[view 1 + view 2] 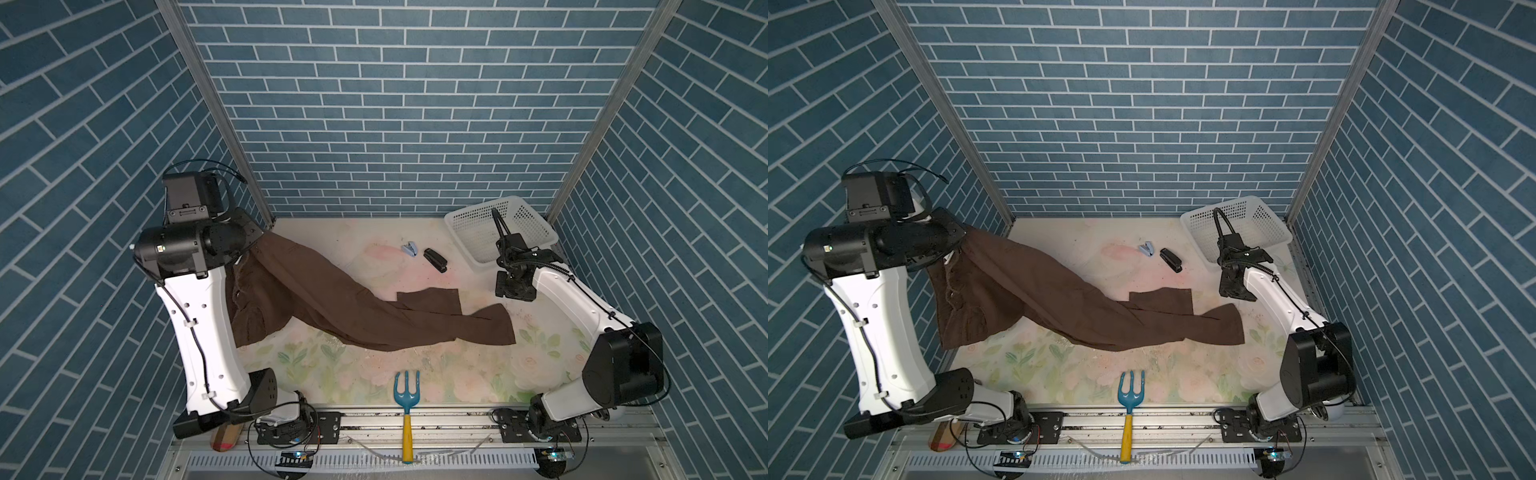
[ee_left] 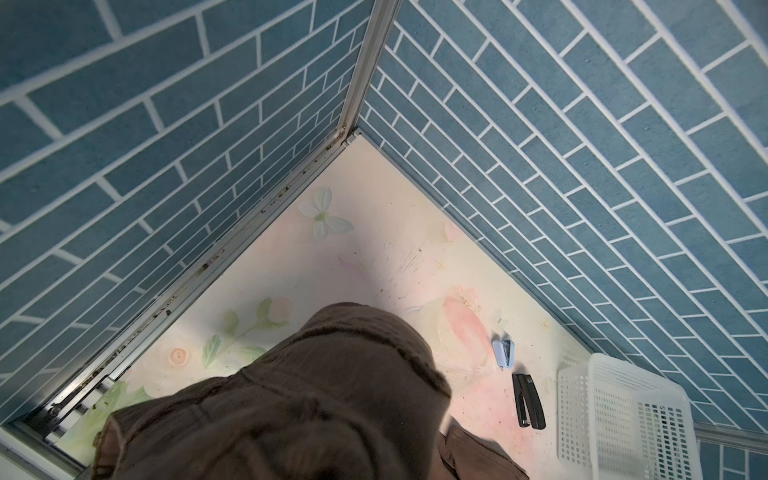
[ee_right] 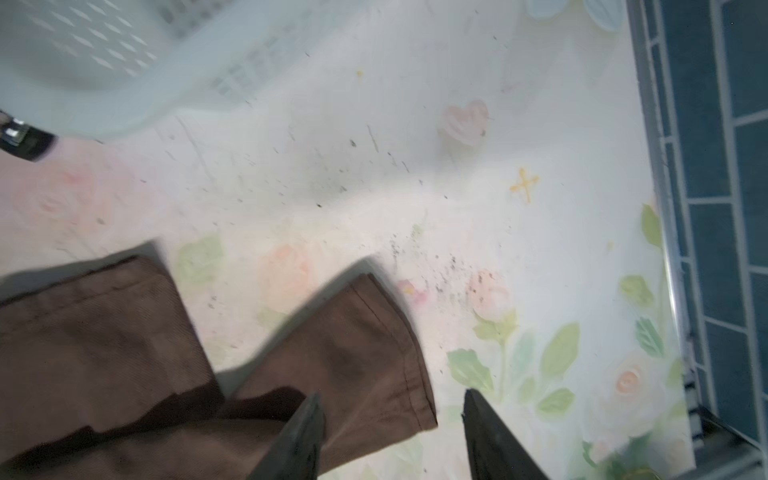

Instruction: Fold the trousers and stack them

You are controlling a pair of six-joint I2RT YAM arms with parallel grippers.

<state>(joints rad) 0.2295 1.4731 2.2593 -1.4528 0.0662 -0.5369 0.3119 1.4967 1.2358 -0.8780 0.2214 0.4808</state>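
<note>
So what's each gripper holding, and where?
The left gripper holds the trousers by the waist end; the right gripper is open, holding nothing.

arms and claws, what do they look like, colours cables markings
The left arm has a curved white shell with holes, black joint housings and a black cable clipped on with white ties. The right arm is the same white and black, with a black cable along it. The right claw has dark, tapered fingers. The left claw is hidden.
</note>
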